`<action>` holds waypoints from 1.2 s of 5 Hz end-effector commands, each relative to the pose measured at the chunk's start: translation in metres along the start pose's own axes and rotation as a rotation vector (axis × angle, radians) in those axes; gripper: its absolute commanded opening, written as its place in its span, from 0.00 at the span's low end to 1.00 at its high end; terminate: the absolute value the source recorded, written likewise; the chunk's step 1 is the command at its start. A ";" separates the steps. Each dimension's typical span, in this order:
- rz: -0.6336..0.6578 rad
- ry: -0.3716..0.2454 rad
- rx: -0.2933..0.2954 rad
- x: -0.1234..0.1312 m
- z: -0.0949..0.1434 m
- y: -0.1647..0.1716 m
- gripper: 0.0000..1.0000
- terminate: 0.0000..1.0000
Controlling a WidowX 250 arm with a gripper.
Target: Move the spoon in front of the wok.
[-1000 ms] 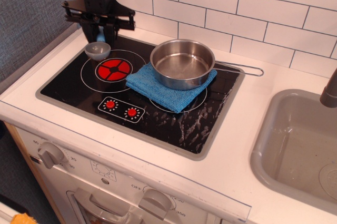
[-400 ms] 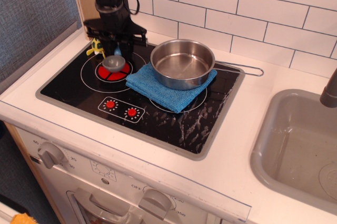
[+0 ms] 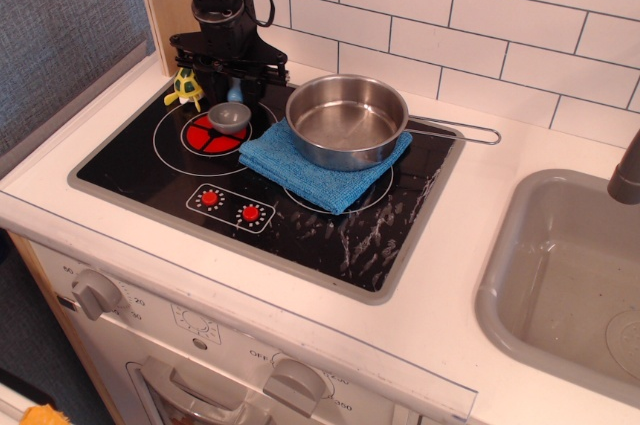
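The spoon [image 3: 230, 116] has a grey round bowl and a light-blue handle and rests on the red burner [image 3: 210, 133], left of the wok. My black gripper [image 3: 236, 85] is opening to let go of the spoon's blue handle just above the stove top. The wok [image 3: 346, 120], a shiny steel pan with a thin wire handle pointing right, sits on a blue cloth [image 3: 318, 166] at the stove's middle.
A yellow-green toy turtle [image 3: 186, 89] lies at the stove's back left, beside my gripper. Two red printed dials [image 3: 230, 207] mark the black stove top in front. A grey sink [image 3: 570, 275] is at the right. A white tiled wall stands behind.
My gripper has carried the spoon from the stove's back left corner to the right, onto the red burner, closer to the wok. The toy turtle has come into view.
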State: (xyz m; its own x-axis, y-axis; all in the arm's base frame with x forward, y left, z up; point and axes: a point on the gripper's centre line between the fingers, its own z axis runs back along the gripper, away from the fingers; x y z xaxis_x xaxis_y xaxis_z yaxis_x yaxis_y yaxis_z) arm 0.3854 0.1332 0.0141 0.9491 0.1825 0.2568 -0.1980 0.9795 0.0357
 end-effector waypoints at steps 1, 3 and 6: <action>0.005 -0.048 -0.006 0.006 0.020 -0.019 1.00 0.00; 0.023 -0.100 -0.013 0.011 0.052 -0.014 1.00 0.00; 0.029 -0.203 -0.060 0.008 0.110 -0.013 1.00 0.00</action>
State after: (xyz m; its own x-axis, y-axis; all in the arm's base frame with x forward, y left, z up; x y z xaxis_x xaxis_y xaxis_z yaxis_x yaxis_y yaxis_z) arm 0.3652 0.1238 0.1030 0.8930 0.2025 0.4020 -0.2042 0.9782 -0.0390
